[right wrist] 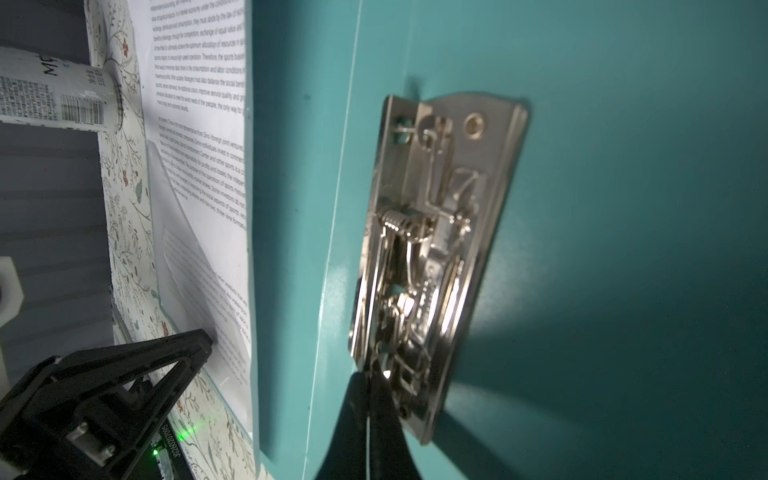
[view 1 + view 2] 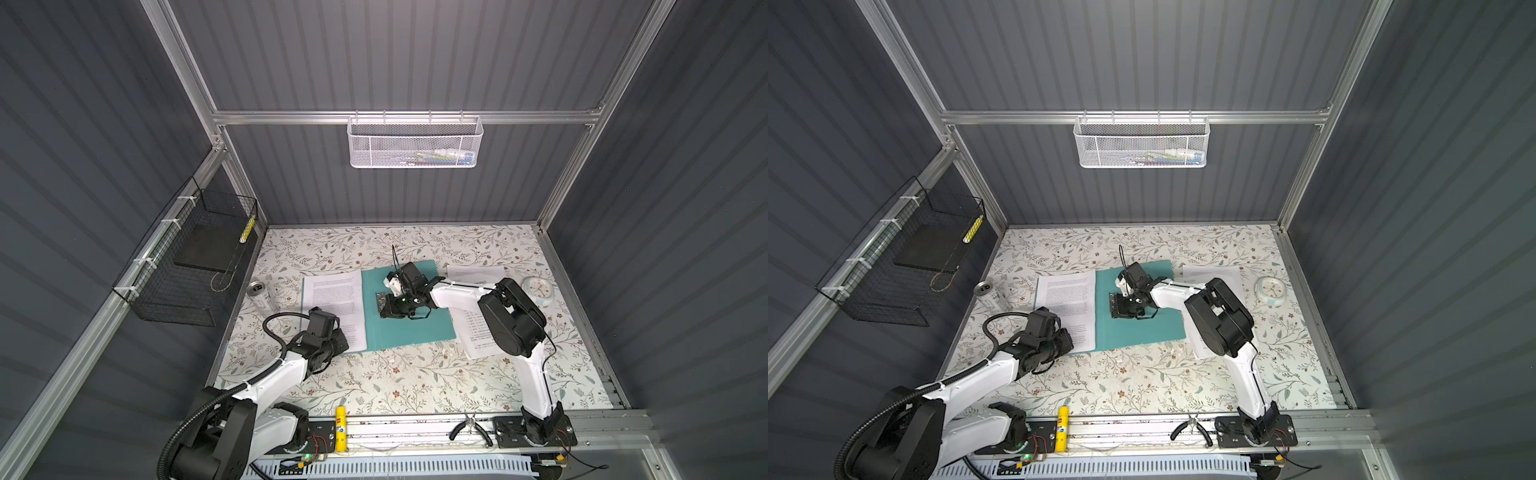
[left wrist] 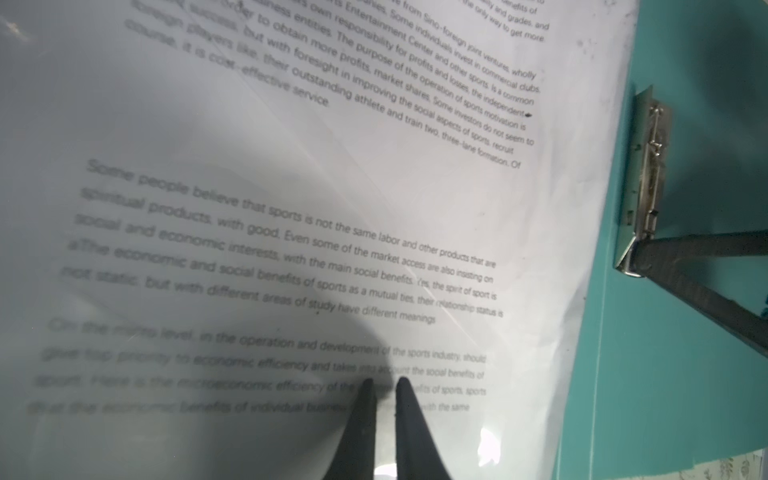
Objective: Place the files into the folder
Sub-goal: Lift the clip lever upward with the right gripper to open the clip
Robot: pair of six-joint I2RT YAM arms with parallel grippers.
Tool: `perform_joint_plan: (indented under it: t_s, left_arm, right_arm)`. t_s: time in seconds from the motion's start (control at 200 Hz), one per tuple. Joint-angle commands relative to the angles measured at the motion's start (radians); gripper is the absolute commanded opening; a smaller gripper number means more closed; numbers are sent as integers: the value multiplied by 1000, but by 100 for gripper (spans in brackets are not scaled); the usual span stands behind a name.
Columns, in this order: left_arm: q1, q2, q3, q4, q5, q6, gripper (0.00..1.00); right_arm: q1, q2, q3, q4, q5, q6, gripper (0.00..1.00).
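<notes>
At frame centre, folder open | right fingers closed at clip | left fingers nearly together on files, grip unclear | none clipped yet

Closed in on the left, far and right by dark grey ribbed wall panels, set in a silver aluminium frame with a crossbar along the far wall. Hung from that crossbar, a white mesh basket with perhaps a few pale packets inside, too small to tell; strapped to the left rail, a black wire basket holding a dark flat slab. Below, a tabletop in a cream covering printed with leafy sprigs and small brown flowers, softly and evenly lit, edged on the near side by a metal rail.
</notes>
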Motion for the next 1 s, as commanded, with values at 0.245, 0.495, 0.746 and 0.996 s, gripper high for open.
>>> perform_joint_plan:
  t_s: [0.245, 0.495, 0.746, 0.996]
  left_arm:
    - [15, 56, 32, -62, -43, -16, 12]
    - [17, 73, 41, -70, -54, -24, 12]
    - [18, 84, 45, -72, -53, -26, 12]
    - [18, 82, 46, -67, -54, -26, 19]
  right_arm:
    - [-70, -37, -84, -74, -95, 3, 0]
    - [-80, -56, -86, -109, -64, -2, 0]
    - [-116, -80, -131, 67, -298, 123, 0]
    - [-154, -117, -131, 184, -369, 214, 31]
